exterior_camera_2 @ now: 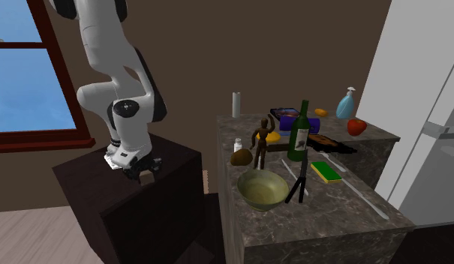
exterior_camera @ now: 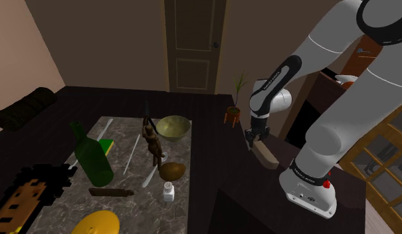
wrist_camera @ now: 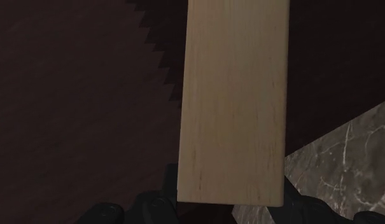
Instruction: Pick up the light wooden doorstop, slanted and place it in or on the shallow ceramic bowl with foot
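Observation:
The light wooden doorstop [wrist_camera: 235, 102] is a long slanted block lying on the dark stand top [exterior_camera: 259, 183]. It also shows as a pale wedge [exterior_camera: 266, 155] beside the arm's base and as a small pale piece [exterior_camera_2: 148, 177] under the hand. My gripper [exterior_camera: 254, 141] [exterior_camera_2: 139, 168] [wrist_camera: 230, 194] is down at the wedge's end, its black fingers [wrist_camera: 170, 186] pressed against both long sides. The shallow olive bowl [exterior_camera: 173, 126] [exterior_camera_2: 263, 189] with a foot stands apart on the marble counter [exterior_camera_2: 323, 221].
The counter holds a green bottle [exterior_camera: 91, 157] [exterior_camera_2: 299, 129], a dark figurine [exterior_camera: 151, 142] [exterior_camera_2: 260, 138], a white shaker [exterior_camera: 168, 192], a brown round object [exterior_camera: 171, 171], a sponge [exterior_camera_2: 326, 172] and a yellow object [exterior_camera: 96, 223]. A gap separates stand and counter. A potted plant [exterior_camera: 234, 110] stands on the floor.

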Motion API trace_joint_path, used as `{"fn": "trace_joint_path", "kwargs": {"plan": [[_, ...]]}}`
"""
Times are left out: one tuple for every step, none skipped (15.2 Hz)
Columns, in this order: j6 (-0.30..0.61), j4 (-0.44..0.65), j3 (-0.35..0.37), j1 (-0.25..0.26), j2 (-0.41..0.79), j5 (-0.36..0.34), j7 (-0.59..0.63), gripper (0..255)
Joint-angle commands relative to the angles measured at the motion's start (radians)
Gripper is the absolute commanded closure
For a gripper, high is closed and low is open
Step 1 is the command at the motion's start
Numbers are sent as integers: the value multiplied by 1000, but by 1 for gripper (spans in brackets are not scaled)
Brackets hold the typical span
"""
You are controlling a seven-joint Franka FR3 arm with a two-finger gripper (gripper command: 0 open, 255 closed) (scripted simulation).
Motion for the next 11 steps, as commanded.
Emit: {"fn": "trace_joint_path", "kwargs": {"plan": [[-41, -2, 1, -5, -43, -12, 10, 255], [-63, -3, 1, -7, -66, -18, 15, 255], [-86, -3, 2, -9, -89, -23, 19, 255], [-108, -3, 2, -11, -111, -28, 23, 255], [-131, -2, 3, -13, -133, -32, 27, 255], [-153, -1, 4, -15, -155, -36, 30, 255], [-176, 0, 5, -17, -176, -39, 34, 255], [-198, 2, 5, -19, -197, -42, 37, 255], [-220, 4, 6, -20, -217, -45, 40, 255], [-243, 6, 6, -22, -237, -48, 42, 255], [-265, 9, 7, -23, -257, -50, 45, 255]]}}
